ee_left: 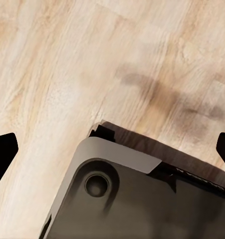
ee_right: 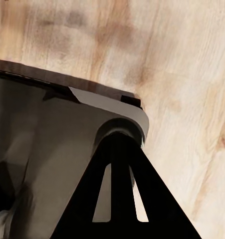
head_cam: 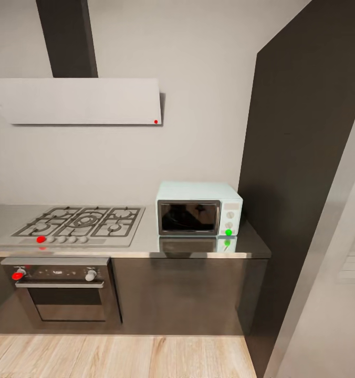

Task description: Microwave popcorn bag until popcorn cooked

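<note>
Microwave point(head_cam: 199, 209) sits on the countertop point(head_cam: 146, 242) right of the hob point(head_cam: 75, 224), door shut. Your left gripper point(ee_left: 112, 149) is spread wide over the wood floor point(ee_left: 52, 59). Right gripper point(ee_right: 119, 199): closed, holding nothing.

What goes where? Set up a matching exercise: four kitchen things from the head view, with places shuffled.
Things:
1. microwave
2. gas hob
3. oven
4. hood

Places:
A. on the wall above the hob
B. below the hob, in the cabinet front
C. on the countertop, right of the hob
D. set into the countertop, left of the microwave

Pairs: 1-C, 2-D, 3-B, 4-A
</note>
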Controlling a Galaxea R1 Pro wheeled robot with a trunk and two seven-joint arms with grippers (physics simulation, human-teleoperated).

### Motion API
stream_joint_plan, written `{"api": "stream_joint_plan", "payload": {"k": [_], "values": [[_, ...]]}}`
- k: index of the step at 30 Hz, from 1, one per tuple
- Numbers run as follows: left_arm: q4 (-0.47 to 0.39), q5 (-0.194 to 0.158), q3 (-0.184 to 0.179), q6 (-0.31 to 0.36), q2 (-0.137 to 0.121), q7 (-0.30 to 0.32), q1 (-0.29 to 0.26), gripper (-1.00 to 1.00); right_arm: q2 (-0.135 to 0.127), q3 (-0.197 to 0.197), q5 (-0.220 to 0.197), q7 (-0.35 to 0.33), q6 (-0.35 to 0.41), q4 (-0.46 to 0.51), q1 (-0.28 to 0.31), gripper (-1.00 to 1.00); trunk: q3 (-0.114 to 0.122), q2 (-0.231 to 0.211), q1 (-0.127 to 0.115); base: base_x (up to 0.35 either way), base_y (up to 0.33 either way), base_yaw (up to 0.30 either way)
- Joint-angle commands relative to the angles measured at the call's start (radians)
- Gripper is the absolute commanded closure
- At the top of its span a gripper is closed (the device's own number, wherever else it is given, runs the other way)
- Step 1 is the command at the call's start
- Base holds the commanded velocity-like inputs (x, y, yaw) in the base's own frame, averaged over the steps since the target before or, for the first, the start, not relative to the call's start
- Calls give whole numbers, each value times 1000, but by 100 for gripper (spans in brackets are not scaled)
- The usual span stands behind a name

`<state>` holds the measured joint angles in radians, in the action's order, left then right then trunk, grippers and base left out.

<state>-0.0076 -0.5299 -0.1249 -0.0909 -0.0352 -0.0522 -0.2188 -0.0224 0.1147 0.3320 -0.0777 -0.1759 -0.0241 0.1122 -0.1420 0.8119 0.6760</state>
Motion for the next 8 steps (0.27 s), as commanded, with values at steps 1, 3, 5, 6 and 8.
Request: {"api": "stream_joint_plan", "payload": {"k": [1, 3, 5, 6, 8], "values": [[0, -9, -8, -2, -1, -3, -1, -100, -5, 14, 0, -2, -6, -3, 1, 100, -1, 1, 0, 0, 0, 0], [0, -10, -8, -2, -1, -3, -1, -100, -11, 16, -4, -2, -2, -3, 1, 100, -1, 1, 0, 0, 0, 0], [0, -10, -7, -2, -2, -3, -1, -100, -7, 17, -4, -2, -1, -3, 1, 100, -1, 1, 0, 0, 0, 0], [0, -10, -7, -2, -2, -3, -1, -100, -5, 17, -4, -2, -2, -3, 1, 100, -1, 1, 0, 0, 0, 0], [0, -10, -7, -2, -2, -3, -1, -100, -4, 17, -4, -2, -1, -3, 1, 100, -1, 1, 0, 0, 0, 0]]}}
